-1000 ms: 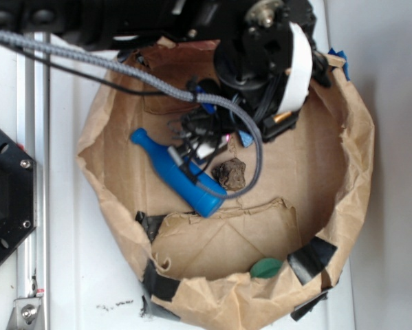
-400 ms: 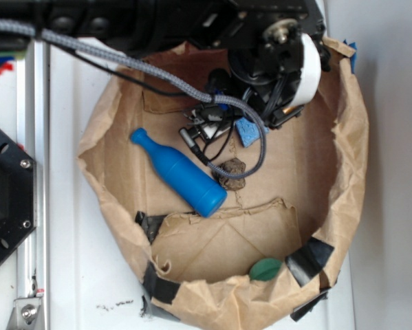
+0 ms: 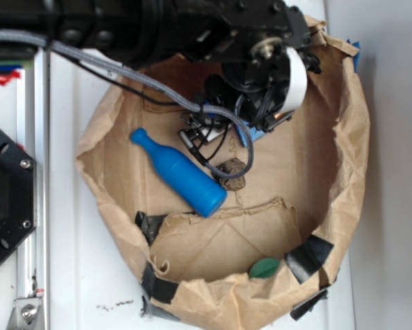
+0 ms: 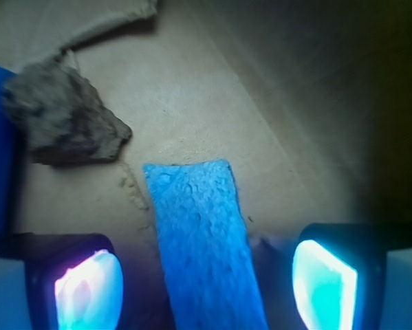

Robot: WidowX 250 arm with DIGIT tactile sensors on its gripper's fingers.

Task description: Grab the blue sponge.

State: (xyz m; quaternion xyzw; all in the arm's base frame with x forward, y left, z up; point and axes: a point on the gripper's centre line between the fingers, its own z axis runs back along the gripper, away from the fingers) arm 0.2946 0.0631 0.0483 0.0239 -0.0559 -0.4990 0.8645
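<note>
Blue sponge [image 4: 200, 240] between wide-open gripper [image 4: 206, 285] fingers, ungrasped.
Gaps both sides; rock [image 4: 61, 120] at 10 o'clock, apart.

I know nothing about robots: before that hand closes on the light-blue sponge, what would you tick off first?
1. Flat light-blue speckled sponge lies between the two fingers: ok.
2. Hand open, with a gap on each side of the sponge: ok.
3. Grey rough rock lies apart from the sponge, outside the fingers: ok.
4. Glossy dark-blue bottle is out of the hand's grip zone: ok.
5. Fingers low enough to pinch the sponge: cannot tell.
6. Brown paper floor flat around the sponge: ok.
</note>
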